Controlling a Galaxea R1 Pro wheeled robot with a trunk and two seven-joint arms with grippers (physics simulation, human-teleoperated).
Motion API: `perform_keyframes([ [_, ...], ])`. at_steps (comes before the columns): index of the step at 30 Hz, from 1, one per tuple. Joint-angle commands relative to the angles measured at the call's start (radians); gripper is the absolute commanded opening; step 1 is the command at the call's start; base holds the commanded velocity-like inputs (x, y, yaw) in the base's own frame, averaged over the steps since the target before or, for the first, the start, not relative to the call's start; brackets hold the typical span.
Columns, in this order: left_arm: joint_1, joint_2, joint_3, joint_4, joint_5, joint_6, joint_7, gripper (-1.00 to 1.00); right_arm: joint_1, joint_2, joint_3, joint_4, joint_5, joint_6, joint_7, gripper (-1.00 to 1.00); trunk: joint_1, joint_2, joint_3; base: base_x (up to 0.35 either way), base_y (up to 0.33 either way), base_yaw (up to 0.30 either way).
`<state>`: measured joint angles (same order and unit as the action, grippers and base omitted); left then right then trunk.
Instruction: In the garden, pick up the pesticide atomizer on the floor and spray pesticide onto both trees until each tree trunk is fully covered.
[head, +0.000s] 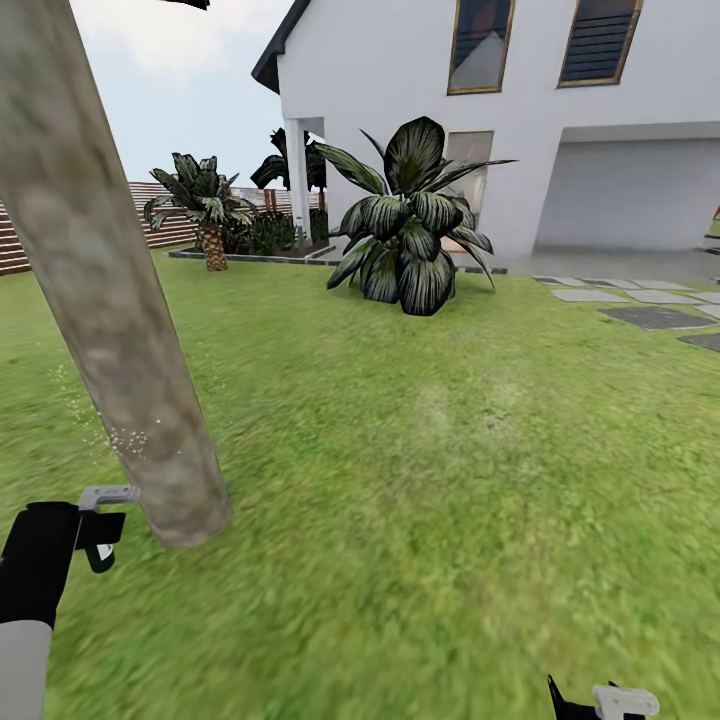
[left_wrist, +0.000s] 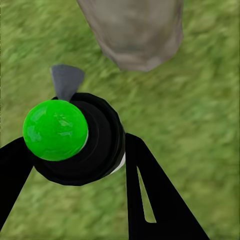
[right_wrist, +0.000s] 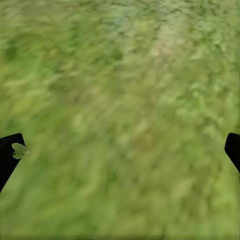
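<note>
A thick grey-beige tree trunk rises at a slant from the lawn at the left of the head view. Fine white specks of pesticide dot its lower left edge and the air beside it. My left gripper is just left of the trunk's base, shut on the pesticide atomizer. In the left wrist view the atomizer has a black body, a bright green cap and a grey nozzle, held between the gripper's black fingers and pointing toward the trunk. My right gripper hangs low at the right, open over bare grass.
A white house stands at the back. In front of it is a broad-leaved striped plant, with a small palm and a brown slat fence to the left. Grey paving slabs lie at the right. Green lawn spreads between.
</note>
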<state>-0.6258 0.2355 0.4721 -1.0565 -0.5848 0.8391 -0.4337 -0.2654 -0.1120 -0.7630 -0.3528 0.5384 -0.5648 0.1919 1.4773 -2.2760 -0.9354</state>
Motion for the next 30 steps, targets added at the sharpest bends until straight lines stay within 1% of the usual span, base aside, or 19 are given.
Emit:
perform_keyframes([
  [1, 0.0, 0.0, 0.0, 0.0, 0.0, 0.0, 0.0, -1.0, 0.0, 0.0, 0.0, 0.0, 0.0, 0.0, 0.0, 1.0, 0.0, 0.0, 0.0, 0.0, 0.0, 0.0],
  [30, -0.002, 0.001, -0.001, -0.002, 0.003, 0.003, -0.003, -1.0, 0.0, 0.001, 0.001, 0.0, 0.001, 0.0, 0.001, 1.0, 0.0, 0.0, 0.0, 0.0, 0.0, 0.0],
])
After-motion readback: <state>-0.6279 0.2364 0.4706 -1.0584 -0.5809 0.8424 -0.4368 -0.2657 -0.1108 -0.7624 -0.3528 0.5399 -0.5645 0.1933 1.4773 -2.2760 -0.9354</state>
